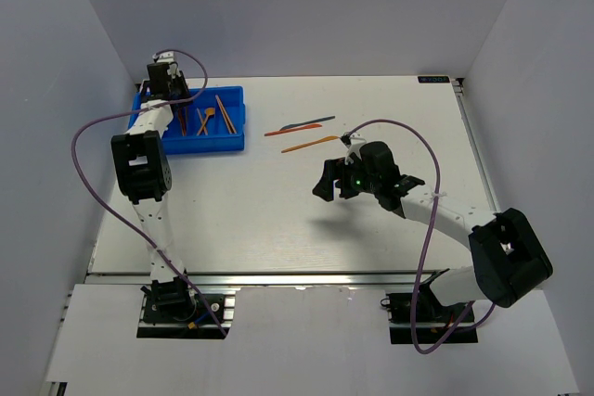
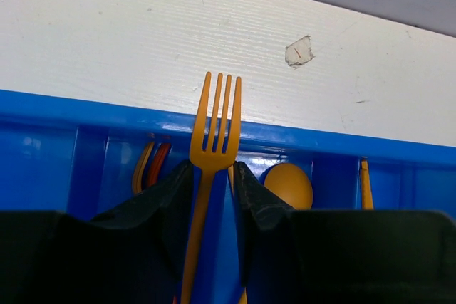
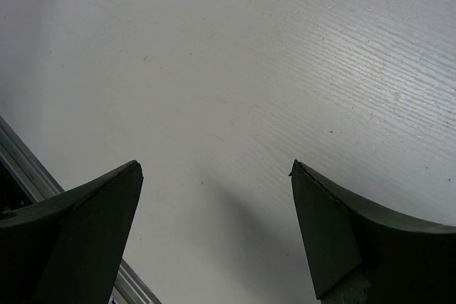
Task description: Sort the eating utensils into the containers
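Over the blue tray [image 1: 232,141] at the counter's far left corner, the left fingers [image 2: 251,208] close around an orange fork [image 2: 212,149] to grip it, while the right fingers [image 3: 335,240] gape empty.

Top external view: high, behind both arm bases, looking down on the whole white table [image 1: 278,201]; left arm on the left. Left wrist view: very close and low, facing the far wall of the blue tray [image 2: 299,144] past its own jaws; shares that tray [image 1: 232,141] with the top view. Right wrist view: close, angled down at bare table [image 3: 285,69].
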{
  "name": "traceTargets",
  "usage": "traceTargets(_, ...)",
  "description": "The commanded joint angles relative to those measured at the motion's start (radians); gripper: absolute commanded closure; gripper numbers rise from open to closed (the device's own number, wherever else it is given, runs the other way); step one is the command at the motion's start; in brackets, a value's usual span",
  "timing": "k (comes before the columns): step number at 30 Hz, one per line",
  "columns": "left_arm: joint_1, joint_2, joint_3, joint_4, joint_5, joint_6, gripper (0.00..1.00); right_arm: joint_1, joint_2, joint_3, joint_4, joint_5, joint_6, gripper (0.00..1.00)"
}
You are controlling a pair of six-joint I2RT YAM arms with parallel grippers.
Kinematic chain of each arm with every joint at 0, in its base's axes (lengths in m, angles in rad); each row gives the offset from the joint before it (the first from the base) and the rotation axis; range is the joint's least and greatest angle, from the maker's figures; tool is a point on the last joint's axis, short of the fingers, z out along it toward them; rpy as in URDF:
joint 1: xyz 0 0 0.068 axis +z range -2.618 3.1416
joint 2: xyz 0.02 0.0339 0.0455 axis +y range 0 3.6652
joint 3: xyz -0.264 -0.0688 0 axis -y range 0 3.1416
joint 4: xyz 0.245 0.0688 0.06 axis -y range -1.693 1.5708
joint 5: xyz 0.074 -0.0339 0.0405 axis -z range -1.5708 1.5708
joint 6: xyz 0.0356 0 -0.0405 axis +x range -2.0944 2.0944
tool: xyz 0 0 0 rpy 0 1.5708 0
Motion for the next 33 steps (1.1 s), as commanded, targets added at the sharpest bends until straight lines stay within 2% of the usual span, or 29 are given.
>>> traceTargets(1, -0.003, -0.02, -0.011, 0.041, -0.002, 0.006, 0.61, 0.004, 0.004, 0.026, 0.021, 0.01, -0.02, 0.11)
traceTargets(9, 0.004, -0.03, -0.025, 0.051, -0.019, 0.008, 0.66, 0.006, 0.014, 0.027, 0.024, 0.001, -0.019, 0.11)
traceTargets(17, 0.005, -0.039, -0.034, 0.035, -0.035, 0.011, 0.84, 0.004, 0.013, 0.029, 0.024, -0.001, -0.019, 0.11)
traceTargets(26, 0.005, -0.108, -0.063, 0.031, -0.054, 0.012, 0.87, 0.004, 0.005, 0.026, 0.026, -0.011, -0.017, 0.11)
traceTargets(33, 0.005, -0.114, -0.074, 0.009, -0.085, 0.008, 0.96, 0.006, 0.005, 0.024, 0.03, -0.016, -0.014, 0.11)
